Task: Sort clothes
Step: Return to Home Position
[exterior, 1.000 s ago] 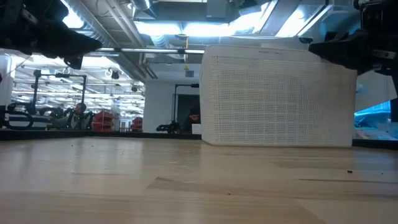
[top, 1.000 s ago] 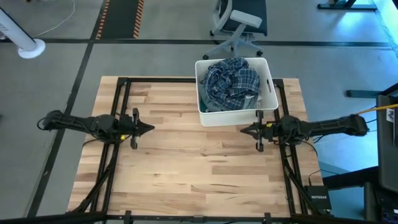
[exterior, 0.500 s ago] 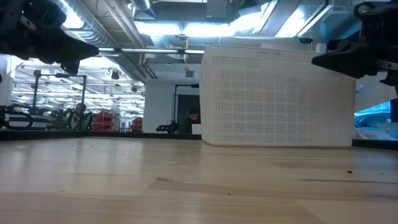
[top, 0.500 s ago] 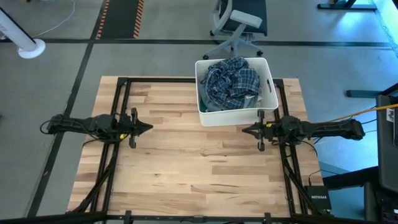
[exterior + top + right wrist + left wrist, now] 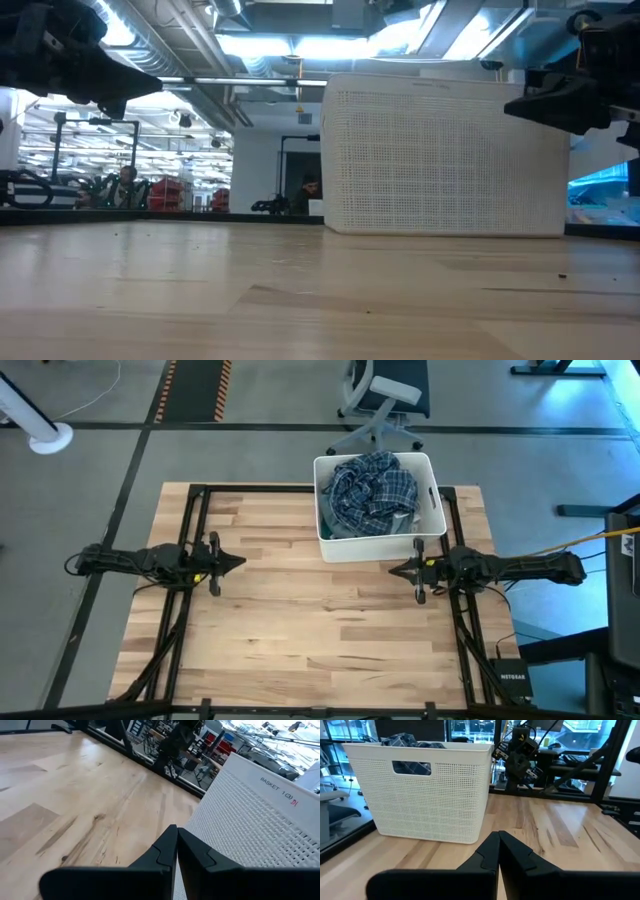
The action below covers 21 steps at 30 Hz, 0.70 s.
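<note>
Left end effector (image 5: 238, 563) hangs over the left side of the worktop (image 5: 300, 640), fingers pressed together and holding nothing. Right end effector (image 5: 394, 570) mirrors it on the right, likewise closed and empty, near the front right corner of the white bin (image 5: 368, 548). Clothes (image 5: 372, 490) lie heaped in that bin, dark blue plaid uppermost and showing just above the rim. No garment is seen on the worktop, so sorting is judged not yet begun, with the clothes still in one heap in the bin. Principal hazard: the right arm sits close to the bin, which stands near the worktop's far edge; any swing toward it could strike the wall and shift or tip the bin. Secondary hazard: such a jolt could spill the loosely piled top garment over the rim. Left arm stands well apart from the bin; low risk.
</note>
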Available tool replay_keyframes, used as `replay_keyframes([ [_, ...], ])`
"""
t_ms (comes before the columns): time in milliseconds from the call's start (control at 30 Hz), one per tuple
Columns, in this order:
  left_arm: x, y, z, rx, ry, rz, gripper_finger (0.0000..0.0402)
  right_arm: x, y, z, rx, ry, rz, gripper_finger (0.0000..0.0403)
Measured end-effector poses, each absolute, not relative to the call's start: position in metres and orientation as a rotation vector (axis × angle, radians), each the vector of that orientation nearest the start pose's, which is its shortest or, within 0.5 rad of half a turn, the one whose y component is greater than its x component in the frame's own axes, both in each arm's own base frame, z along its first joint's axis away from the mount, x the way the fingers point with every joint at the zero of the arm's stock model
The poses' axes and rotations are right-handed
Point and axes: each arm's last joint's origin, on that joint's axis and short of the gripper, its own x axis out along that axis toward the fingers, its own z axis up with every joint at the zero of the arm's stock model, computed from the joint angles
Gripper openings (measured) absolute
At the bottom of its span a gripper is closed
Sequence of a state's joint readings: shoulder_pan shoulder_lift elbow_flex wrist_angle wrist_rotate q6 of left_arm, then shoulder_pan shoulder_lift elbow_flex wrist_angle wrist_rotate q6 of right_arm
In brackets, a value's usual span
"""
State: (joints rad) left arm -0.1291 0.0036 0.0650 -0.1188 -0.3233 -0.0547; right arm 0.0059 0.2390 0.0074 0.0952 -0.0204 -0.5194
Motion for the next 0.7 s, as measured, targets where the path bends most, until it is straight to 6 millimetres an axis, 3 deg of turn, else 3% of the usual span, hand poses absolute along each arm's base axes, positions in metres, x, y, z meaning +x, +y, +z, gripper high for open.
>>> replay_keyframes([
  [700, 0.0923, -0.0027, 0.1737, -0.042, 0.052, 0.197, 0.0001, 0.1116, 0.0015, 0.1548, -0.526, 0.125, 0.071, 0.0028],
])
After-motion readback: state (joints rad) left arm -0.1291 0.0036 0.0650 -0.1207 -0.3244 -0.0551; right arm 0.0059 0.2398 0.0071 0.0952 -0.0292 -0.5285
